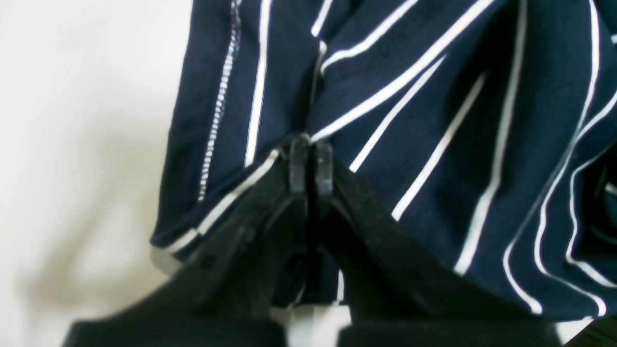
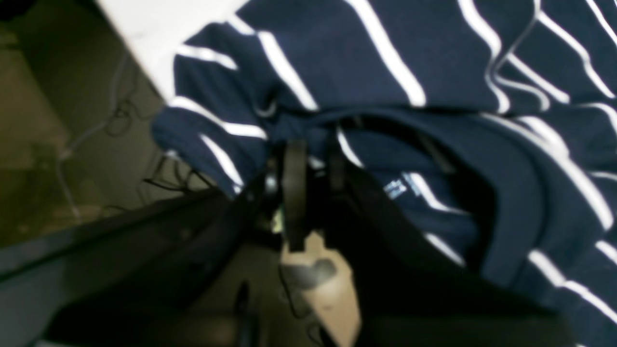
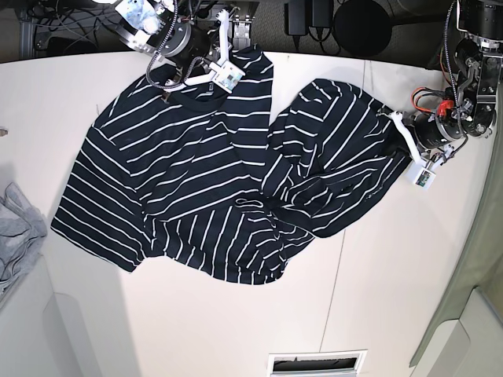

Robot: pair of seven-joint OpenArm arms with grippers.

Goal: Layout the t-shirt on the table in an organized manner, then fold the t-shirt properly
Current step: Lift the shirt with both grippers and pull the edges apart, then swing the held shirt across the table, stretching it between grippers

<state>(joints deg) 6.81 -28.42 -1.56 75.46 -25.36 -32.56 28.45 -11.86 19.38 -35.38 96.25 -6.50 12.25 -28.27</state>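
T-shirt (image 1: 424,144) edge w/in left pincer (image 1: 311,149)

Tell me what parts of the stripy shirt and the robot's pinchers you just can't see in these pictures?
- Base view: the left gripper fingertips sit behind a fold of the t-shirt.
- Base view: the right gripper tips are hidden under its own wrist and camera.
- Right wrist view: the right gripper is blurred and dark, so the pinched spot is unclear.
- Left wrist view: the t-shirt runs off the top and right edges.
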